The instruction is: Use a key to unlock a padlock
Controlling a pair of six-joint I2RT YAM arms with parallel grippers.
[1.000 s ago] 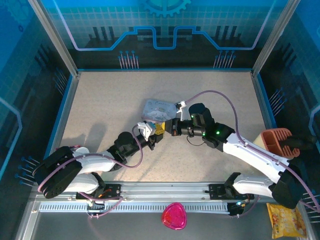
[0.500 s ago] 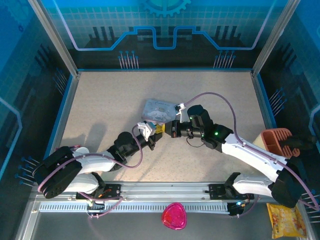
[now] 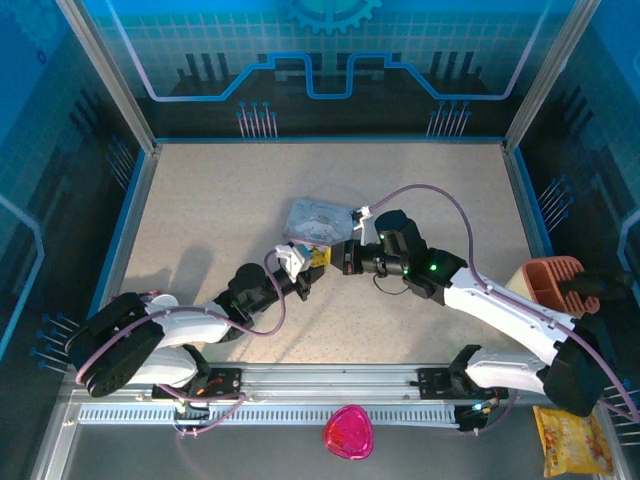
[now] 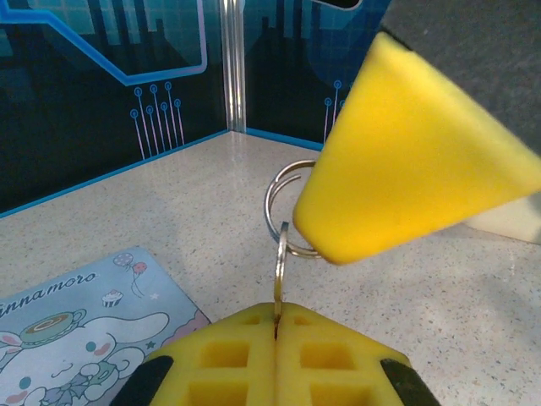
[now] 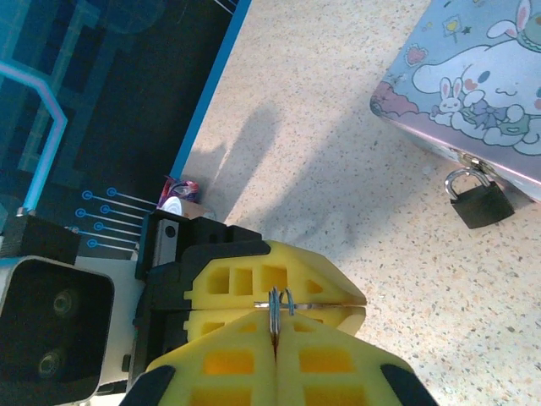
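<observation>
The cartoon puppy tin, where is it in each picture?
Top external: the tin sits near the middle of the picture, just beyond the yellow pads.
Left wrist: the tin is in the bottom-left corner.
Right wrist: the tin is in the top-right corner, with the padlock hanging at its lower edge.
Shared landmark: the yellow pads clamped on the key and its ring.

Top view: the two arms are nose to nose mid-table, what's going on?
The left gripper is shut on the key and the right gripper on its silvery ring, pinching them from opposite sides beside the cartoon tin. Their yellow pads hide the key itself. The padlock hangs on the tin's clasp, shackle closed, untouched. It looks like a handover or re-grip; unlocking has not begun.
</observation>
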